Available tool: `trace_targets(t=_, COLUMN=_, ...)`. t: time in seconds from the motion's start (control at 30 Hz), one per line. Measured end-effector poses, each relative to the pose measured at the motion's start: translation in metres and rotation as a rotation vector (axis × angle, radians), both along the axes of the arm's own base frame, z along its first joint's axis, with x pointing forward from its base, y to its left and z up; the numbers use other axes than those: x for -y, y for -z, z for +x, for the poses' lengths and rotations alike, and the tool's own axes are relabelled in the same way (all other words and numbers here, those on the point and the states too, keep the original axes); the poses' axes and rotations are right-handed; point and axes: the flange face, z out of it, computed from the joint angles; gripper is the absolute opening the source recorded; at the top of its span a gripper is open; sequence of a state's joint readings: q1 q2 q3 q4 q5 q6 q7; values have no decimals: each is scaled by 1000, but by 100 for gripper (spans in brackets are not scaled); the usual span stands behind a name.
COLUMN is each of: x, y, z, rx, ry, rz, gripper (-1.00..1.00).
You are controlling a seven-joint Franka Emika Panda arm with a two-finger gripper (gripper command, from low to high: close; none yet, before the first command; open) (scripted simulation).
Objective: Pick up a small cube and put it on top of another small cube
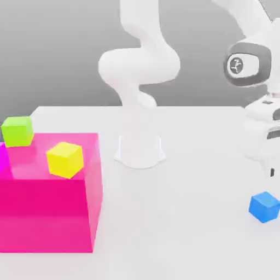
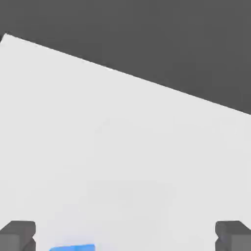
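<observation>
The small bright blue cube [image 1: 264, 206] lies on the white table near the exterior view's right edge. My gripper [image 1: 271, 170] hangs just above it, a little farther back and partly cut off by that edge. In the hand view my gripper [image 2: 125, 238] is open, its two dark fingertips [image 2: 18, 235] stand wide apart, and nothing is between them. A sliver of the blue cube [image 2: 72, 248] shows close to one fingertip. A yellow cube [image 1: 65, 159] and a green cube [image 1: 17, 130] sit on a large pink block at the exterior view's left.
The large pink block [image 1: 49, 213] fills the exterior view's lower left, with a magenta piece [image 1: 3, 158] at its far left. The arm's white base [image 1: 139, 150] stands mid-table. Bare white table [image 1: 180, 229] lies between the block and the blue cube.
</observation>
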State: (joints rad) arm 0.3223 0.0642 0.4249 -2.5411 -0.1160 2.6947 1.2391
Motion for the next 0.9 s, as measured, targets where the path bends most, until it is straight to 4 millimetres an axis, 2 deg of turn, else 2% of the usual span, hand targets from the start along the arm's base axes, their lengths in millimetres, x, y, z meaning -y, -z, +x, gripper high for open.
trace_targets(t=0.1, x=-13, y=53, z=-36, rx=-69, ry=-32, rz=-39, gripper=0)
trace_targets(t=0.27, x=-17, y=115, z=-45, rx=-87, ry=-40, rz=-49, gripper=0)
trace_targets(t=0.3, x=-16, y=123, z=-46, rx=-87, ry=-40, rz=-49, gripper=-100)
trace_targets(t=0.5, x=-16, y=127, z=-46, rx=-86, ry=-40, rz=-48, gripper=-100)
trace_targets(t=0.57, x=-17, y=115, z=-45, rx=-86, ry=-40, rz=-48, gripper=-100)
trace_targets(t=0.7, x=-16, y=71, z=-45, rx=-86, ry=-40, rz=-49, gripper=-100)
trace_targets(t=0.73, x=-8, y=61, z=-33, rx=-82, ry=-22, rz=-53, gripper=-100)
trace_targets(t=0.8, x=25, y=40, z=12, rx=-71, ry=46, rz=-65, gripper=-100)
trace_targets(t=0.87, x=72, y=17, z=59, rx=-63, ry=128, rz=-75, gripper=-100)
trace_targets(t=0.9, x=103, y=6, z=81, rx=-62, ry=181, rz=-79, gripper=-100)
